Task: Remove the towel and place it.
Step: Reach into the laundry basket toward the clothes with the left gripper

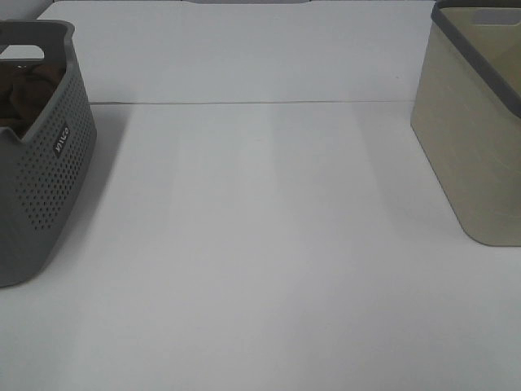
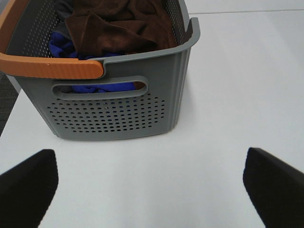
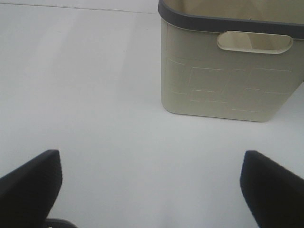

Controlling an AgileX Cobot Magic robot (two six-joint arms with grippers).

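Observation:
The reddish-brown plush towel [image 2: 118,23] lies crumpled in the grey perforated basket [image 2: 114,114], on top of a blue cloth [image 2: 64,47]. In the exterior high view the grey basket [image 1: 49,179] stands at the left edge with a bit of brown towel [image 1: 24,94] showing inside. My left gripper [image 2: 149,190] is open and empty, well above the table a short way from the basket's handle side. My right gripper [image 3: 149,190] is open and empty, facing the beige basket [image 3: 228,71]. Neither arm shows in the exterior high view.
The beige basket [image 1: 476,122] with a dark grey rim stands at the right edge of the white table [image 1: 260,244]. The grey basket has an orange rim strip [image 2: 52,66]. A seam [image 1: 244,103] runs across the table at the back.

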